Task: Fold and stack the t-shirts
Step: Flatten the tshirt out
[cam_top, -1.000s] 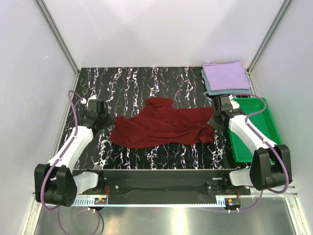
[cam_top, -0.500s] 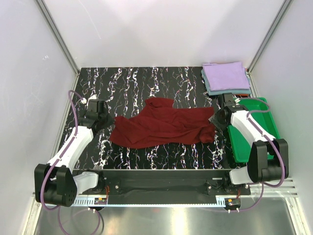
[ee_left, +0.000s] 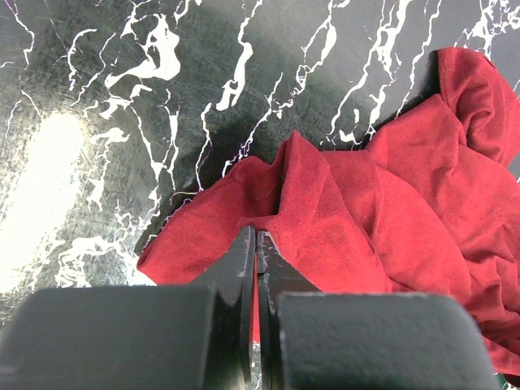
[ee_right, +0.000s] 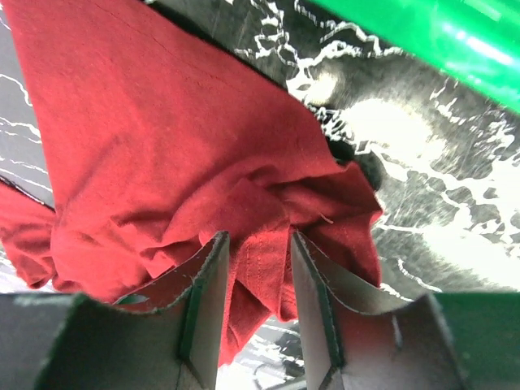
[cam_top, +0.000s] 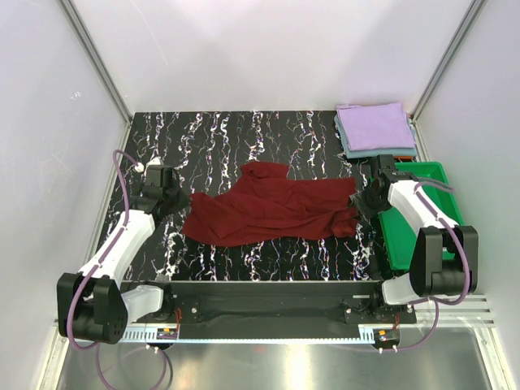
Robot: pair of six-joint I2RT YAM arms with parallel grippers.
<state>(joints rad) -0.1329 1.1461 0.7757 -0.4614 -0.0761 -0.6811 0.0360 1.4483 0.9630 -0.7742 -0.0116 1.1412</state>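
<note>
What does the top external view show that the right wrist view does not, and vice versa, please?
Only the top view: the folded lavender t-shirt stacked on a grey-blue one, and the left gripper. Only the wrist view: how the crumpled dark maroon cotton t-shirt bunches between the right gripper's jaws. Both: that t-shirt, the green plastic tray and the black marbled table.
</note>
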